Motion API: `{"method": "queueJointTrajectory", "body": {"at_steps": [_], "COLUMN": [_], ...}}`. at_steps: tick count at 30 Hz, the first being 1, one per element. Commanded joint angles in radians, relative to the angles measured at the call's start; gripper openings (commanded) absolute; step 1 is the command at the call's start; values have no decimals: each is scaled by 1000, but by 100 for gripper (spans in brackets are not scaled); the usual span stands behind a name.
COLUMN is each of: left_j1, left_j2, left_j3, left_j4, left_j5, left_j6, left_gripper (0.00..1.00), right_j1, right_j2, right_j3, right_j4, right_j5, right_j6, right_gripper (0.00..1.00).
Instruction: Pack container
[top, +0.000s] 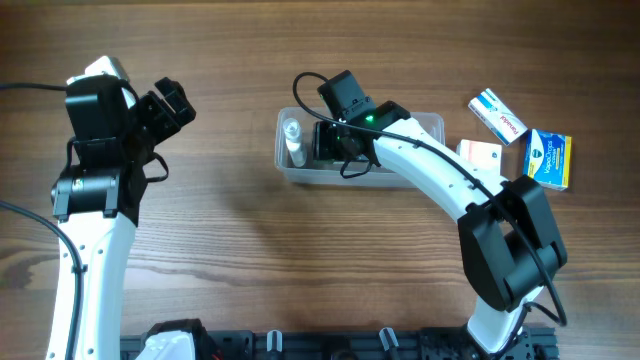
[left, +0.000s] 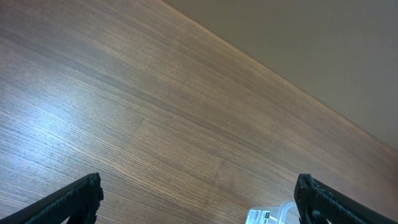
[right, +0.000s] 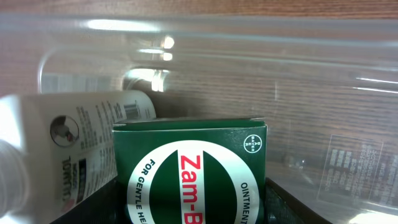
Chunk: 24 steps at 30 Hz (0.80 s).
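The clear plastic container (top: 432, 126) lies at the table's middle. A white bottle (top: 293, 140) lies inside it at its left end. My right gripper (top: 336, 140) reaches down into the container, just right of the bottle. In the right wrist view its fingers (right: 93, 208) press both sides of a green ointment box (right: 193, 168), with the bottle (right: 74, 143) to the left and the container wall (right: 249, 50) behind. My left gripper (top: 172, 102) hovers open over bare table at the far left, holding nothing. A corner of the container (left: 273, 214) shows in the left wrist view.
Three small medicine boxes lie right of the container: a blue and white one (top: 498, 114), a blue and yellow one (top: 549, 158) and a white and orange one (top: 480, 155). The right arm arches over the container's right half.
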Motion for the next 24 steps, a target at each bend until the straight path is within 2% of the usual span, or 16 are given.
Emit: {"method": "queueJointTrajectory", "body": {"at_steps": [1,24], "left_j1": [6,5], "left_j2": [3,3], "left_j3": [8,8], "left_j4": [-1,-1], "left_j5": [12,12], "left_j6": [5,5], "left_gripper": [100,100], "right_j1": [12,44], "right_j2": [15,63], "right_j3": [29,15], "right_j4": [14,44], "right_j5": [22,62], "right_j6": [38,59], "right_gripper": [61,66]}}
